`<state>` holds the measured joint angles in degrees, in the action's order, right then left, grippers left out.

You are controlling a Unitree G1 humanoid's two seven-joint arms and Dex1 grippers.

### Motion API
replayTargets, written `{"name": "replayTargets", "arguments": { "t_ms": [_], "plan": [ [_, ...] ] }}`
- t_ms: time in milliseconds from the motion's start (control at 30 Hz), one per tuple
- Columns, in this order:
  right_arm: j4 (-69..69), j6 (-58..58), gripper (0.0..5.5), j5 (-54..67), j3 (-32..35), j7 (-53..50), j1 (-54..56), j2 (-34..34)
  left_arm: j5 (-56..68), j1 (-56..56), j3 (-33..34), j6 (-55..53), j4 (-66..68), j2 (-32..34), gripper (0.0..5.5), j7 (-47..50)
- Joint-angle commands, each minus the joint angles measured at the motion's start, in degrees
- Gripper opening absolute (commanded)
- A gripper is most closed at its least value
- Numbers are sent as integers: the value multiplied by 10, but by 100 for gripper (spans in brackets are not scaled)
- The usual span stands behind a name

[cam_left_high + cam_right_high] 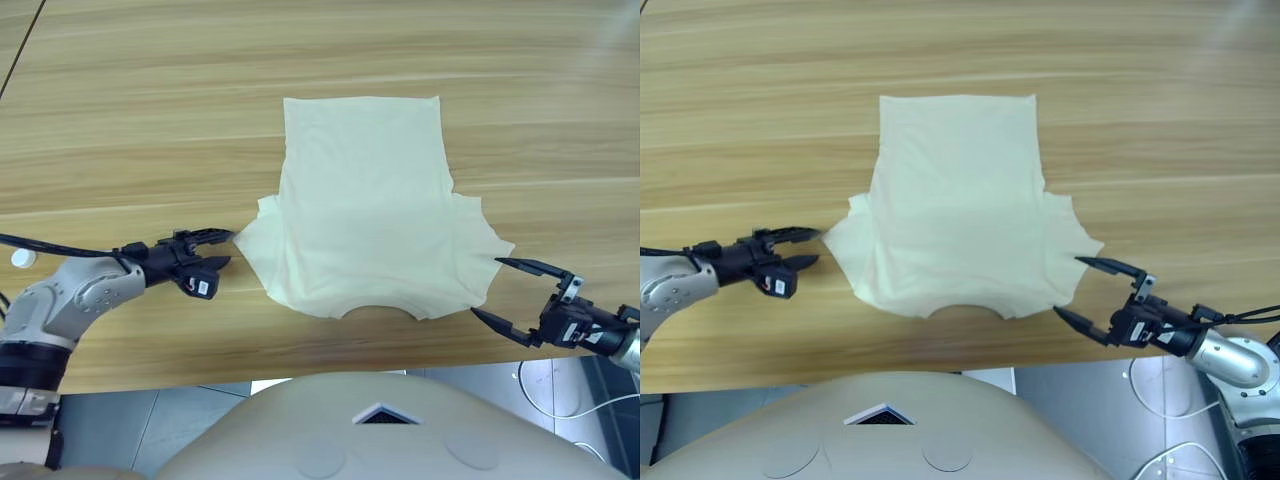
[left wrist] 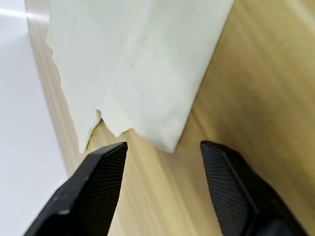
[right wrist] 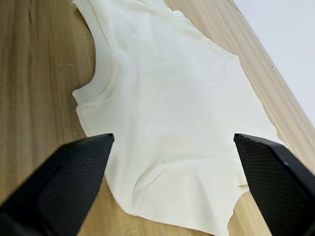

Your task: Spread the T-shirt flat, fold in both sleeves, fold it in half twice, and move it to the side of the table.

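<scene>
So far the T-shirt (image 1: 365, 205) lies spread flat on the table (image 1: 150, 120), sleeves not yet folded, with left gripper (image 1: 230, 247) and right gripper (image 1: 485, 287) both gaping empty beside them.

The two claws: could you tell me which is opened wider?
The right claw, beside the T-shirt; it gapes far wider than the left claw.

We count 1 T-shirt (image 1: 365, 205), 1 table (image 1: 150, 120), and 2 grippers: one left gripper (image 1: 230, 248), one right gripper (image 1: 485, 287), two fingers (image 1: 525, 266) each.
</scene>
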<state>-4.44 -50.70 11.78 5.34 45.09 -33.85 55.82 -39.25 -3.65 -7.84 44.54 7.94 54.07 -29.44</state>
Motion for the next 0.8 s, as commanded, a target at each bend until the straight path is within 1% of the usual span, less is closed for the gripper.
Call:
{"name": "replayTargets", "arguments": {
  "t_ms": [33, 300, 600, 800],
  "plan": [
    [8, 9, 450, -4, 3, 8, 4, -7, -41, 12, -37, -11, 29, 5, 279, 3],
    [5, 8, 450, -13, 4, 7, 3, -18, -7, 23, -48, -21, 13, 25, 279, -9],
    [2, 14, 450, -22, -2, 8, 11, -29, 31, 24, -61, -20, -2, 19, 146, -13],
    [5, 18, 450, -26, -2, 8, 12, -33, 5, 38, -66, -19, 29, 21, 26, 13]
  ]
}}
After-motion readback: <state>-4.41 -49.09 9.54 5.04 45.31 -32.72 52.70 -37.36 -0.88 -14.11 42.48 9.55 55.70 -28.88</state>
